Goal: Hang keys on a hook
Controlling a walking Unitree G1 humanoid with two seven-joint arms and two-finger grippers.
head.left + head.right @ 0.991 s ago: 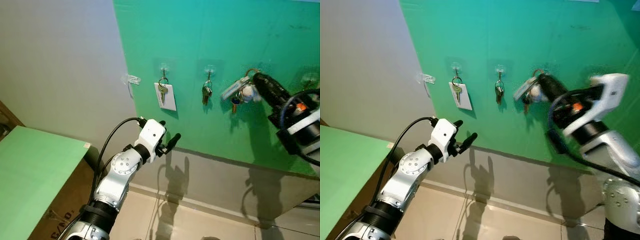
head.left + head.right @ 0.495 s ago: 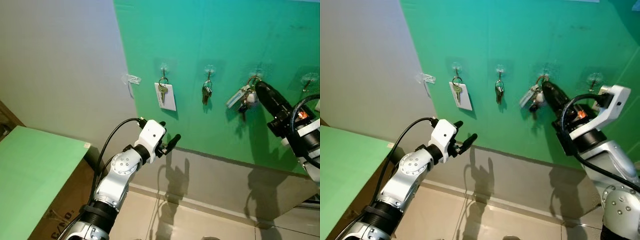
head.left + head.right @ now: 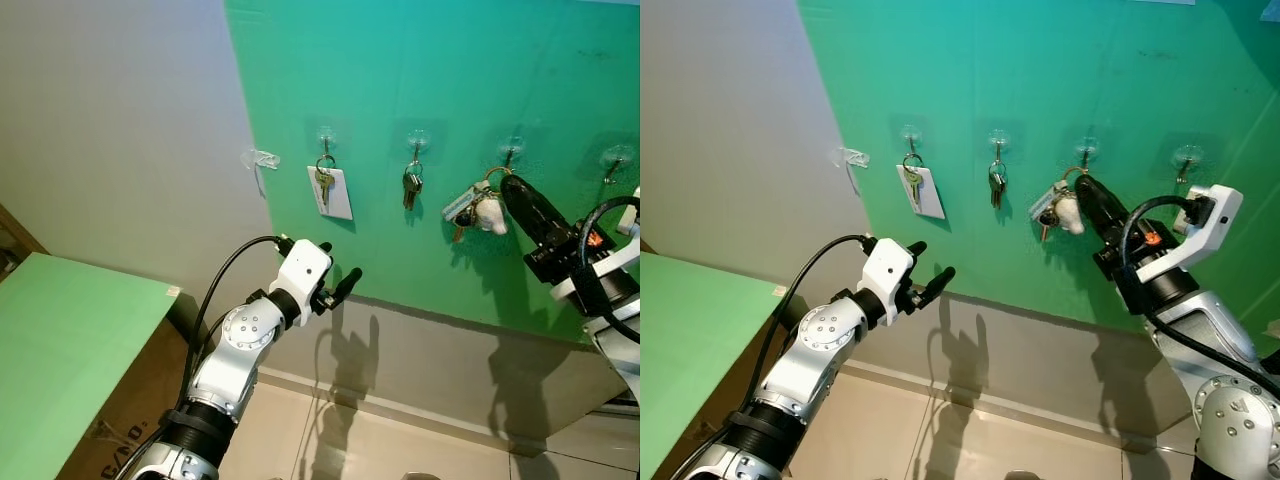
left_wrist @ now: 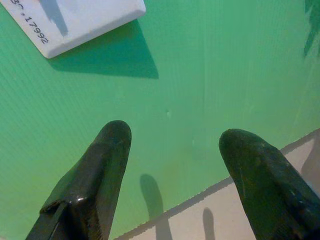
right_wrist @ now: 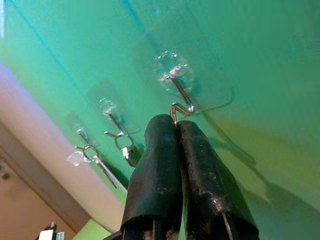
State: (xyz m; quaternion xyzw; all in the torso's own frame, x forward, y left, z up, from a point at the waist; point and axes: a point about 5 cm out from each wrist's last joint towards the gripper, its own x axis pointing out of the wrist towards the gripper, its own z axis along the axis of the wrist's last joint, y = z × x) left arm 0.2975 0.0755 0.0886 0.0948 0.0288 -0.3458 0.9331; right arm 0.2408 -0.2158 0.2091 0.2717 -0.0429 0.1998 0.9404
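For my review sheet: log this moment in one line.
right claw: shut on key bunch, below third hook | left claw: open, idle | bunch not hung

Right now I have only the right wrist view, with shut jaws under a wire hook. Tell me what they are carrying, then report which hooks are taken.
Observer: The right gripper is shut on a key bunch with a white charm, which hangs to the robot's left of the gripper's tip.
Operator: Say whether the ring is on the hook.
Observer: The ring sits just below the third hook. I cannot tell if it has caught.
Operator: Now report the other hooks.
Observer: Keys with a white card hang on the first hook, small keys hang on the second hook, and the fourth hook is bare.
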